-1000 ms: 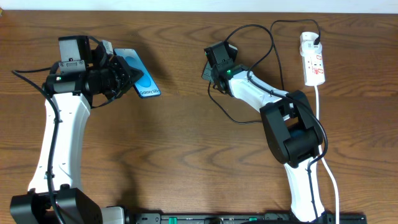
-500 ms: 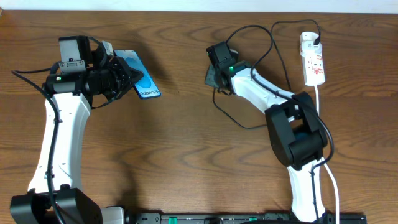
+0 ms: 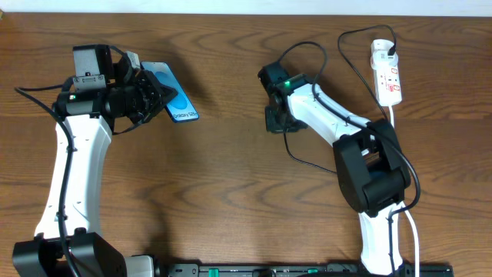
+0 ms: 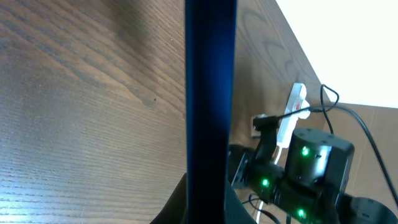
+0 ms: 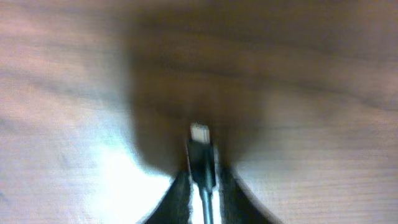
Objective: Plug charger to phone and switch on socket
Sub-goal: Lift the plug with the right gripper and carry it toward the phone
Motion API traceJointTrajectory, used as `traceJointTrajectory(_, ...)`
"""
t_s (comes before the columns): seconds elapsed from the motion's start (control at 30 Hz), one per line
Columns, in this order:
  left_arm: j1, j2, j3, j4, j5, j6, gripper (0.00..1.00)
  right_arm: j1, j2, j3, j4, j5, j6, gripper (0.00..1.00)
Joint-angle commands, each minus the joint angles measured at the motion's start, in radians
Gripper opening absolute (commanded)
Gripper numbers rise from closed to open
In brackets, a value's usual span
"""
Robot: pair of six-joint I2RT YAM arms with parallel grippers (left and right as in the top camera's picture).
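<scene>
Over on the far left, the phone [image 3: 181, 101] is clamped by the left gripper [image 3: 157, 98], its jaws shut tight on the phone's front and back. The blue screen is turned up and tilted toward the overhead camera. In the left wrist view only its dark edge is seen, upright down the middle of the picture.

Now to the middle of the counter [image 3: 223, 192]: the right gripper [image 3: 275, 119] is pointed down at the wood. The charger [image 5: 201, 163] is seen in the right wrist view, its metal-tipped plug set between the jaws with the tip aimed straight ahead. The jaws are drawn in close on either side of it (the picture is badly blurred), so whether the plug is actually pinched or just flanked cannot be told.

The black cable is looped away toward the far right, where the socket [image 3: 387, 75] is lying flat, well apart from the phone. A small black piece is lodged at its far end, and its white cord [image 3: 416, 235] is trailed down the right edge.
</scene>
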Motion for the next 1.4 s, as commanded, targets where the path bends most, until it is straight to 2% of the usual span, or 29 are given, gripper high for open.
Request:
traceJointTrajectory(0.0, 0.0, -0.011, 0.031, 0.001, 0.024, -0.002, 0.07, 0.02, 0.051, -0.041, -0.03, -0.023, -0.048, 0.31)
traceJointTrajectory(0.1, 0.0, -0.011, 0.031, -0.007, 0.024, -0.002, 0.07, 0.018, 0.052, -0.042, -0.041, -0.028, -0.048, 0.33)
traceJointTrajectory(0.33, 0.0, -0.011, 0.031, -0.016, 0.024, -0.001, 0.07, 0.014, 0.06, -0.058, -0.027, -0.055, -0.048, 0.3)
traceJointTrajectory(0.43, 0.0, -0.011, 0.031, -0.019, 0.024, -0.002, 0.07, 0.003, 0.076, -0.061, -0.003, -0.092, -0.048, 0.26)
traceJointTrajectory(0.6, 0.0, -0.011, 0.031, -0.03, 0.024, -0.002, 0.07, -0.028, 0.135, -0.062, 0.002, -0.198, -0.048, 0.1)
traceJointTrajectory(0.8, 0.0, -0.011, 0.031, -0.033, 0.024, -0.001, 0.07, -0.074, 0.172, -0.065, 0.002, -0.304, -0.049, 0.08)
traceJointTrajectory(0.93, 0.0, -0.011, 0.031, -0.033, 0.024, -0.002, 0.07, -0.083, 0.172, -0.069, 0.018, -0.332, -0.049, 0.01)
traceJointTrajectory(1.13, 0.0, -0.011, 0.031, -0.041, 0.024, -0.002, 0.07, -0.082, 0.172, -0.089, 0.038, -0.366, -0.059, 0.01)
traceJointTrajectory(1.27, 0.0, -0.011, 0.031, -0.043, 0.024, -0.002, 0.07, -0.087, 0.163, -0.086, 0.046, -0.419, -0.125, 0.01)
traceJointTrajectory(1.37, 0.0, -0.011, 0.031, -0.043, 0.024, -0.002, 0.07, -0.103, 0.131, -0.084, 0.045, -0.533, -0.204, 0.01)
